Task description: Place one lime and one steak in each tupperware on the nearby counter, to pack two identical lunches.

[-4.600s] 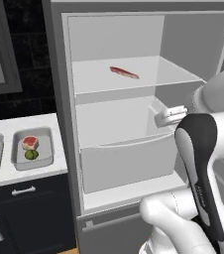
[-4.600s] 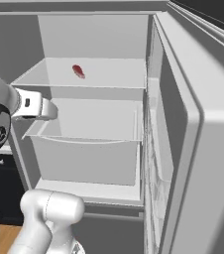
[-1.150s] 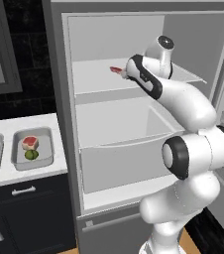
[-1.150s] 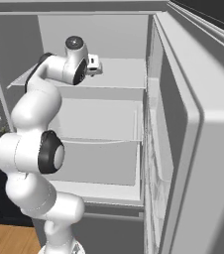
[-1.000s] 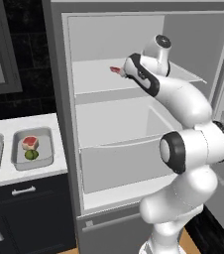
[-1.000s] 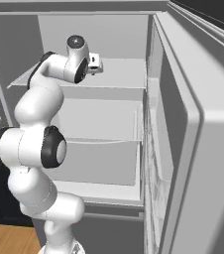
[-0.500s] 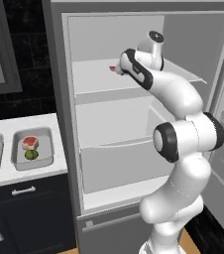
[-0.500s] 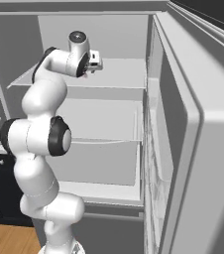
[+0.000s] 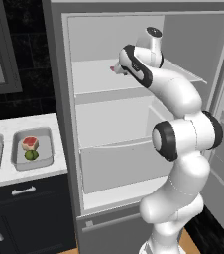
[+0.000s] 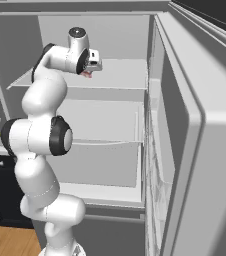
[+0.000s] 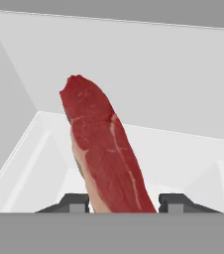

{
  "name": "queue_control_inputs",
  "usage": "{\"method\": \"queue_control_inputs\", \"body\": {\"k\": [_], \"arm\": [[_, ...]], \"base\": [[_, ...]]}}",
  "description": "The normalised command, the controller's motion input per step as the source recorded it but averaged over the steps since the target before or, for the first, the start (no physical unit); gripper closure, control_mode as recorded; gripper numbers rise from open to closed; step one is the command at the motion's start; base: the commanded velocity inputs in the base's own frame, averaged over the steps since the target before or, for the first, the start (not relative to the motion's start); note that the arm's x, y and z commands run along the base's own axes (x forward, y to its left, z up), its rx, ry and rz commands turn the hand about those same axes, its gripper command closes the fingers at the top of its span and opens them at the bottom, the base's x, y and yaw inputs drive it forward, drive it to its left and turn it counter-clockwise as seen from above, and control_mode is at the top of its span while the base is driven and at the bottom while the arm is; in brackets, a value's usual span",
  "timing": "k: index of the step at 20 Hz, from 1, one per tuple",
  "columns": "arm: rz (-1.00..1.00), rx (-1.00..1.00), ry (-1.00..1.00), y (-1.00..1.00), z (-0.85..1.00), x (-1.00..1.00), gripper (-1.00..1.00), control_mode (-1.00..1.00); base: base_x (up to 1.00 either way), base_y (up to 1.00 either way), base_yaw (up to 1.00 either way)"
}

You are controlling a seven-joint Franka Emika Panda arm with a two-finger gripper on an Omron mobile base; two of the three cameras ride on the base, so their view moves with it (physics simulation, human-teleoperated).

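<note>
You're at the top fridge shelf (image 9: 91, 79), gripper (image 11: 123, 201) straddling the steak (image 11: 106, 154), which lies on that shelf with its near end between the fingertips (image 11: 79, 201). The jaws stand either side of the meat; whether they've bitten yet, I can't tell. Squeeze until it's firm, lift straight up off the shelf, then head for the counter (image 9: 5, 176), where one tupperware (image 9: 32, 150) already holds steak and lime.

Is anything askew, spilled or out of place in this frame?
Nothing stands out. The steak lies intact between the gripper fingertips on the fridge shelf. On the counter, one tupperware holds a steak and a lime; nothing is spilled.
</note>
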Motion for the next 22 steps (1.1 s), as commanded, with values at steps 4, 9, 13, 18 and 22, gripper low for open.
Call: {"method": "queue_control_inputs", "body": {"k": [4, 9, 13, 18, 22], "arm": [[0.0, -0.01, 0.01, 0.14, -0.51, -0.58, 1.0, -1.0], [0.0, -0.02, -0.02, 0.09, -0.37, -0.85, 1.0, -1.0], [0.0, 0.0, -0.13, 0.0, -0.02, -1.0, 1.0, -1.0], [-0.03, 0.0, -0.17, 0.0, 0.0, -1.0, 1.0, -1.0], [-0.07, 0.0, -0.11, 0.0, 0.07, -1.0, 1.0, -1.0]], "base": [[0.0, 0.0, 0.0], [0.0, 0.0, 0.0], [0.0, 0.0, 0.0], [0.0, 0.0, 0.0], [0.0, 0.0, 0.0]]}}
